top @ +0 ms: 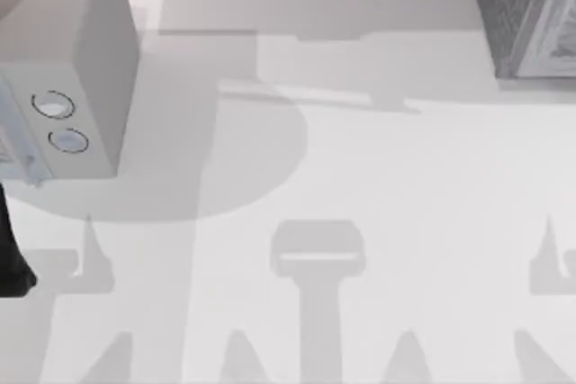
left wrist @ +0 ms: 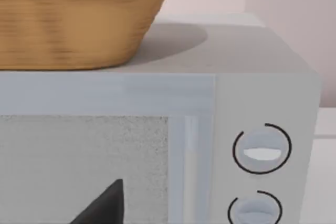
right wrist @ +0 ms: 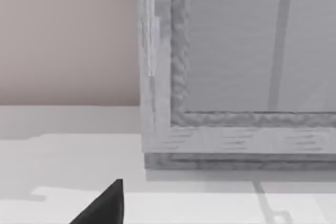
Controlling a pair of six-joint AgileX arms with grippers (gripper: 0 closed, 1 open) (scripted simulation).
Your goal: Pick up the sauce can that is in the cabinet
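the large dark grey speckled cabinet (top: 526, 11) with its lighter framed front stands at the far right corner of the white desk (top: 360, 186); the sauce can inside it cannot be made out. a smooth pale grey box with two round dials (top: 85, 60) sits at the far left, a woven wicker basket (left wrist: 79, 19) on top. whether either arm's tool is open or closed cannot be told

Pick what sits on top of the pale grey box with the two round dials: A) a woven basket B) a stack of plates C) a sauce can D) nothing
A: the left wrist view shows a tan woven basket resting on the flat top of the pale grey box, above its two round dials.
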